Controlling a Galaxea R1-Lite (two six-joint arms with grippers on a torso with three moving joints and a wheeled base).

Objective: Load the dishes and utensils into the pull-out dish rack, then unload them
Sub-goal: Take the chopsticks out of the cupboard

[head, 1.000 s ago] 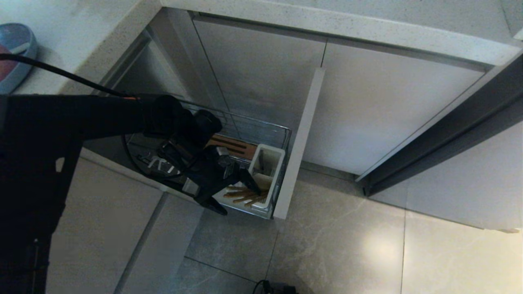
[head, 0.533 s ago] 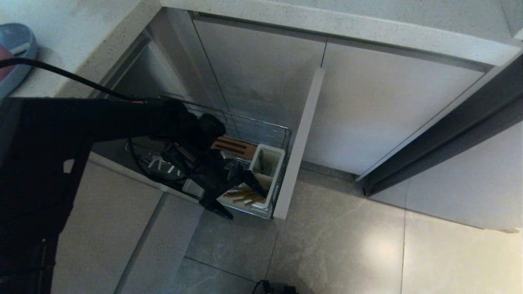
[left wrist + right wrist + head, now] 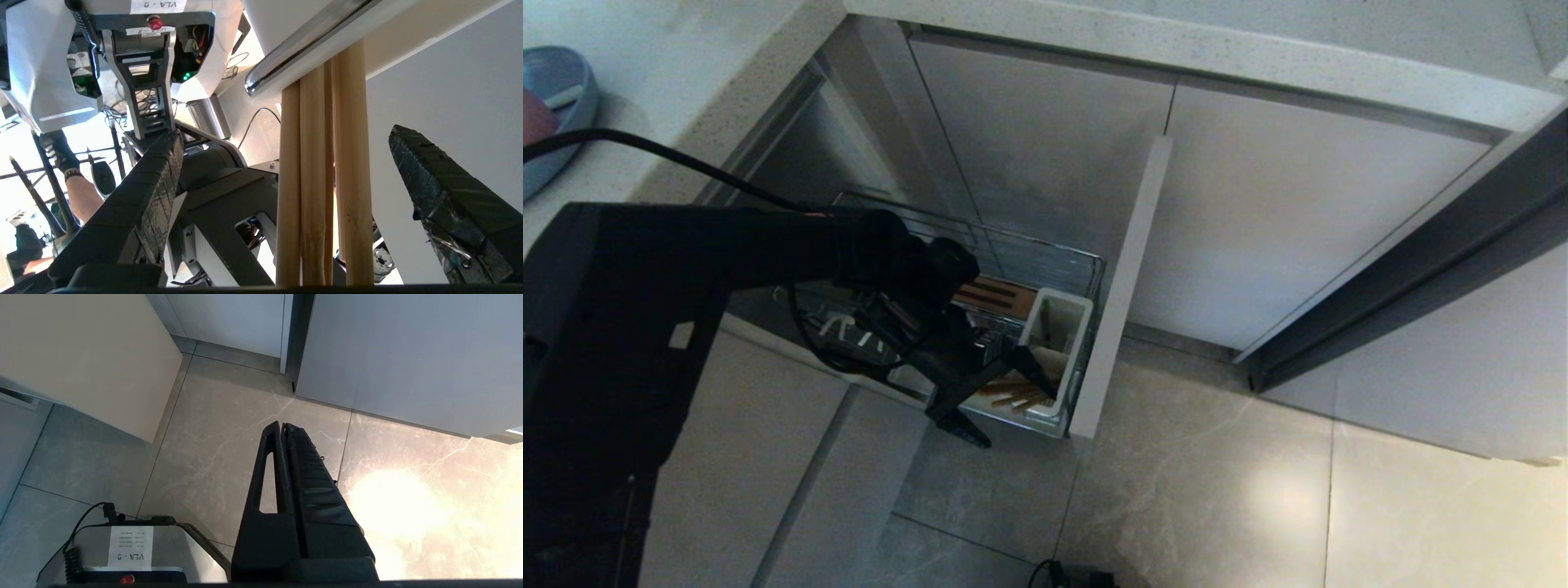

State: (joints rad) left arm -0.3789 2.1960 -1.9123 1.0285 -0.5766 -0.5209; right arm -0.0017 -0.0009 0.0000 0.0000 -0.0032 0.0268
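With the left hand [image 3: 1001,400] spread wide around the chopsticks [image 3: 322,179] in the white caddy [image 3: 1058,343] at lower centre of the head view, closing off-centre could catch only some sticks or the caddy wall.

Dim, bluish head view; bright glare patch on floor tiles [image 3: 1282,498].

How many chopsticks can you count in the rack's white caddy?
4 chopsticks show, bunched side by side between the open left gripper's fingers, standing in the white caddy; more may be hidden behind.
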